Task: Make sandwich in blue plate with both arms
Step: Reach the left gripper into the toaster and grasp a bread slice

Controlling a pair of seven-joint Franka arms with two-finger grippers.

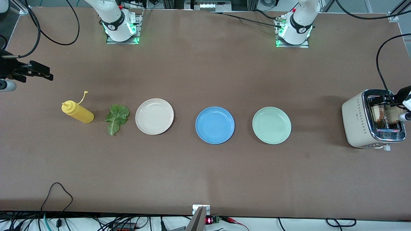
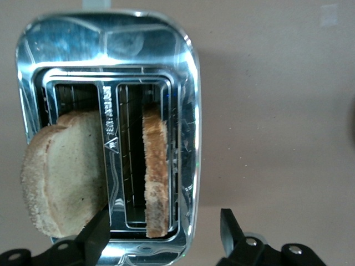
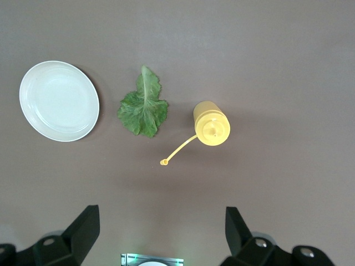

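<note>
I note two white arms, each base (image 1: 120, 24) ringed by a black joint band carrying a small white round mark. Green lights glow at the foot of both bases, on grey metal mounting plates. Black cables trail from each arm. The left gripper (image 2: 166, 235) and the right gripper (image 3: 161, 233) have black, wedge-shaped fingers (image 3: 83, 227), with silver screws showing on the black finger mounts.

even bright light, soft shadows
</note>
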